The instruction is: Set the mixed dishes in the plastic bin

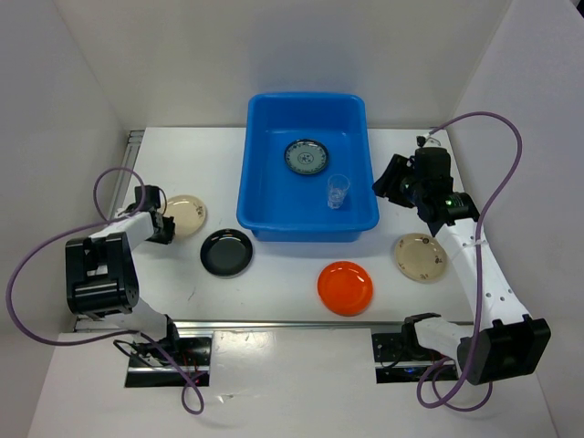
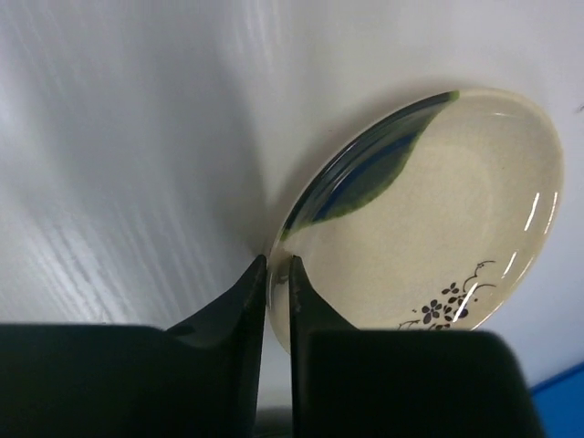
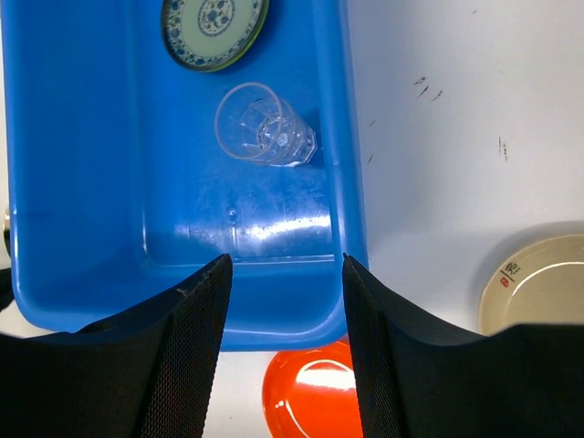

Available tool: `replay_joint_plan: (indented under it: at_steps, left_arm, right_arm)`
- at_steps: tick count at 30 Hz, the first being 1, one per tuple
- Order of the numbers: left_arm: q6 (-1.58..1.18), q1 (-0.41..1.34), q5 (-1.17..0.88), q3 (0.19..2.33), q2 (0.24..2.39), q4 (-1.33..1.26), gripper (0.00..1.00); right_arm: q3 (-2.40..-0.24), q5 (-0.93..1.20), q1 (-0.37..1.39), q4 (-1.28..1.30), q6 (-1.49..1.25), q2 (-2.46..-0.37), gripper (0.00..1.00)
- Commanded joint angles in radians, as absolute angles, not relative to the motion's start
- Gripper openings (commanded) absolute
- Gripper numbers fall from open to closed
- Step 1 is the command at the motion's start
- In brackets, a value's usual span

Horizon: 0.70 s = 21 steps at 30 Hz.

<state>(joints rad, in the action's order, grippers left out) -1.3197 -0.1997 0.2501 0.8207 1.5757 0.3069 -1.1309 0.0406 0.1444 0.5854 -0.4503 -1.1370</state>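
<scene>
The blue plastic bin (image 1: 274, 196) holds a blue-patterned plate (image 1: 306, 157) and a clear glass cup (image 1: 338, 190). My left gripper (image 1: 168, 227) is shut on the rim of a cream plate (image 1: 187, 213) at the left; the left wrist view shows its jaws (image 2: 277, 263) pinching that plate's (image 2: 438, 210) edge. My right gripper (image 1: 385, 184) is open and empty over the bin's right rim; in the right wrist view (image 3: 285, 265) it looks down on the bin (image 3: 73, 182), the cup (image 3: 265, 128) and the patterned plate (image 3: 214, 23). The lime green plate and a second cup are out of view.
A black plate (image 1: 226, 252) lies in front of the bin's left corner. An orange plate (image 1: 345, 287) lies in front of the bin, also in the right wrist view (image 3: 310, 392). A second cream plate (image 1: 421, 257) lies at the right, below the right arm. White walls enclose the table.
</scene>
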Motion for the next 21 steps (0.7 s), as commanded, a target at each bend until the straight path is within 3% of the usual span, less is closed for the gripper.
replay_joint_plan:
  at_steps: [1, 3, 4, 14, 21]
  left_arm:
    - [-1.344, -0.204, 0.278, 0.822, 1.614, 0.279, 0.15]
    - [-1.344, -0.204, 0.278, 0.831, 1.614, 0.27, 0.01]
    - [-1.344, -0.204, 0.278, 0.831, 1.614, 0.27, 0.0]
    - [-1.246, -0.176, 0.276, 1.057, 1.47, 0.241, 0.0]
    - [-1.106, -0.062, 0.322, 1.274, 1.433, 0.195, 0.0]
  right_arm:
    - [-1.161, 0.035, 0.15, 0.592, -0.433, -1.127, 0.58]
    - [-1.161, 0.035, 0.15, 0.592, -0.433, -1.127, 0.58]
    - [-1.161, 0.044, 0.15, 0.592, -0.433, -1.127, 0.58]
    - [-1.143, 0.074, 0.15, 0.583, -0.433, -1.118, 0.58]
    - [-1.143, 0.093, 0.15, 0.583, -0.433, -1.127, 0.58]
